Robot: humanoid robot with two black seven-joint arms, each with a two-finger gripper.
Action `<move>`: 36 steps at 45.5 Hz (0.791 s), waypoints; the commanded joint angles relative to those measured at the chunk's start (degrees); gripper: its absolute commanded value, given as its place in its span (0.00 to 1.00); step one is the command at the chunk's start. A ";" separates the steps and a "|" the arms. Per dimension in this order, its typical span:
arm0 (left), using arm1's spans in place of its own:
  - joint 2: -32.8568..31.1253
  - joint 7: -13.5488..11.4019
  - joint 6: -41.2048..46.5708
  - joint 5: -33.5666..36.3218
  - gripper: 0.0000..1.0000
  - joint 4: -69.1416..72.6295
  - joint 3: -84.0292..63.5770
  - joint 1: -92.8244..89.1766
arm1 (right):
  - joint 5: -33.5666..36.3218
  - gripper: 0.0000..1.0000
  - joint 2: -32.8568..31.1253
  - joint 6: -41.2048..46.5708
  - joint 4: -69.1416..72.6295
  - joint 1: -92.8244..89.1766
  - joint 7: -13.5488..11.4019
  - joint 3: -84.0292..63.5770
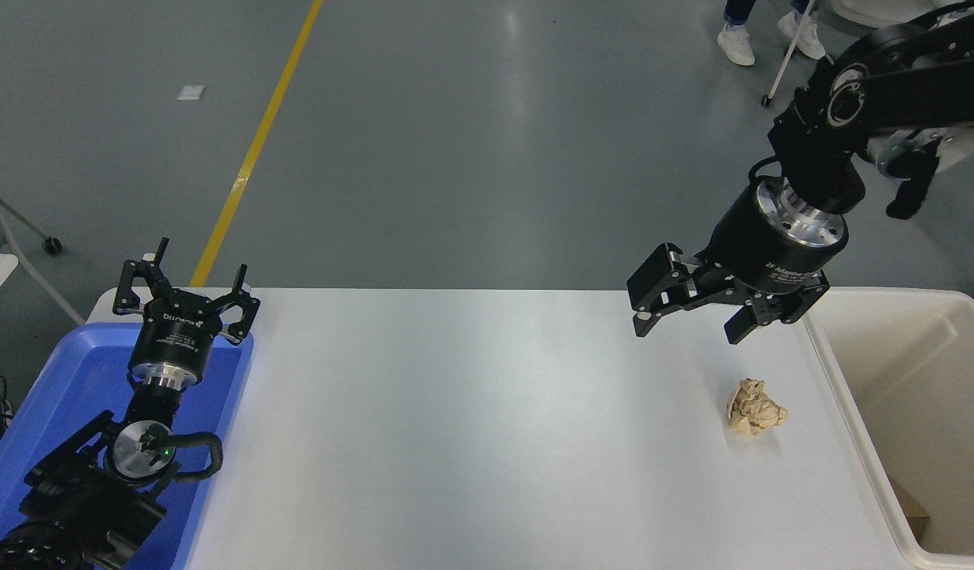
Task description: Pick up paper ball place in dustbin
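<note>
The tan paper ball (755, 408) lies on the white table (471, 427) near its right side, a short way left of the dustbin (851, 396), a cream-white tub at the right edge. My right gripper (687, 326) is open and empty, hanging above the table, up and a little left of the ball in the picture. It does not touch the ball. My left gripper (186, 289) is open and parked at the lower left over the blue tray.
A blue tray (67, 380) sits at the table's left edge under the left arm. A brown scrap (915, 511) lies inside the dustbin. A person's feet in white shoes (736, 43) stand on the grey floor at the top right.
</note>
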 commanded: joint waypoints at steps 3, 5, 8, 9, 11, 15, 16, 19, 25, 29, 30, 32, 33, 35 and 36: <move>0.00 -0.18 -0.12 -0.09 1.00 0.00 -0.09 0.00 | -0.81 1.00 1.15 0.09 -3.69 -2.91 0.04 -0.23; 0.00 -0.18 0.05 0.17 1.00 0.00 0.00 0.00 | -0.90 1.00 1.15 -0.09 -4.30 -3.53 0.04 -0.22; 0.00 -0.09 -0.03 0.00 1.00 0.00 0.00 0.00 | -0.98 1.00 1.24 -0.97 -5.44 -4.58 0.04 -0.22; 0.00 -0.09 -0.03 0.09 1.00 0.00 0.00 0.00 | -0.99 1.00 1.24 -1.05 -5.79 -5.20 0.04 -0.22; 0.00 -0.09 0.05 0.00 1.00 0.00 0.00 0.00 | -1.33 1.00 1.50 -1.41 -6.67 -6.43 0.04 -0.22; 0.00 -0.09 0.05 0.00 1.00 0.00 0.00 0.00 | -2.83 1.00 2.82 -3.25 -9.48 -9.32 0.04 0.21; 0.00 -0.09 0.05 0.00 1.00 0.00 0.00 0.00 | -3.35 1.00 3.00 -3.95 -10.19 -10.29 0.04 0.30; 0.00 -0.09 -0.03 0.00 1.00 0.00 0.00 0.00 | -5.72 1.00 3.09 -5.88 -12.65 -13.28 0.04 0.48; 0.00 -0.09 0.05 0.00 1.00 0.00 0.00 0.00 | -16.26 1.00 2.82 -9.75 -16.60 -19.25 0.13 0.39; 0.00 -0.09 -0.03 0.09 1.00 0.00 0.00 0.00 | -20.58 1.00 1.07 -11.25 -20.29 -23.83 0.13 0.39; 0.00 -0.09 -0.03 0.09 1.00 0.00 0.00 0.00 | -20.59 1.00 0.37 -11.34 -21.26 -24.88 0.21 0.48; 0.00 -0.09 -0.03 0.09 1.00 0.00 0.00 0.00 | -20.50 1.00 -0.95 -11.34 -23.02 -26.99 0.30 0.74; 0.00 -0.09 -0.03 0.09 1.00 0.00 0.00 0.00 | -20.50 1.00 -1.65 -11.34 -23.98 -28.30 0.30 1.26; 0.00 -0.09 -0.03 0.09 1.00 0.00 0.00 0.00 | -21.02 1.00 -3.41 -11.51 -25.74 -31.29 0.30 3.37; 0.00 -0.09 -0.03 0.09 1.00 0.00 0.00 0.00 | -21.46 1.00 -4.46 -11.51 -26.36 -32.96 0.30 4.51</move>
